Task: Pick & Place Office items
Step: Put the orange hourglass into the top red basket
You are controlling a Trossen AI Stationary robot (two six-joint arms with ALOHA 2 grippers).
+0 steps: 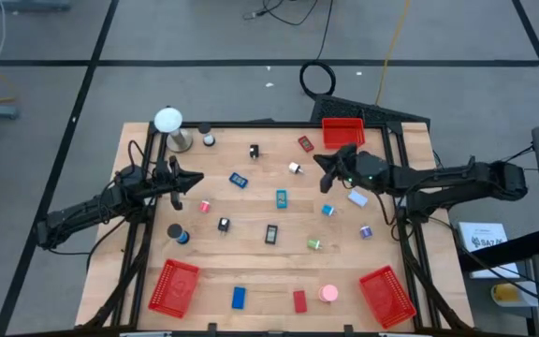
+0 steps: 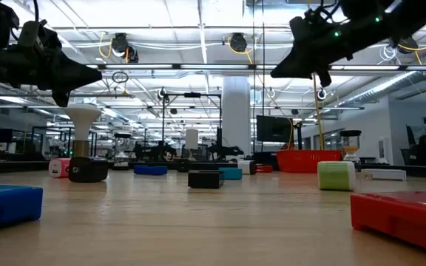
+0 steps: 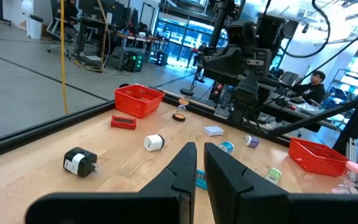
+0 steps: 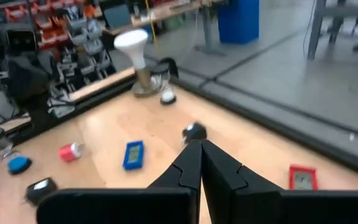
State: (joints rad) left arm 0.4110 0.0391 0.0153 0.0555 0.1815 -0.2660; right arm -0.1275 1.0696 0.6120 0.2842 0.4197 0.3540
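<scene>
The office items lie scattered over the wooden table: a blue block (image 1: pixel 240 180), a teal block (image 1: pixel 281 197), a red piece (image 1: pixel 305 143), a black plug adapter, a pink roll (image 1: pixel 204 206), a pink round piece (image 1: pixel 328 293) and several more. My left gripper (image 1: pixel 197 180) hovers level over the table's left part, shut and holding nothing (image 3: pixel 199 163). My right gripper (image 1: pixel 324 172) hangs high over the far right part, shut and holding nothing (image 4: pixel 199 152). In the low view both stand well above the tabletop, the left gripper (image 2: pixel 95 74) and the right gripper (image 2: pixel 278 72).
Three red mesh baskets stand on the table: far right (image 1: pixel 342 132), near left (image 1: pixel 174 285) and near right (image 1: pixel 386 295). A white lamp bulb on a metal stand (image 1: pixel 169 126) is at the far left corner. A dark frame rail (image 1: pixel 251 124) runs along the table's edges.
</scene>
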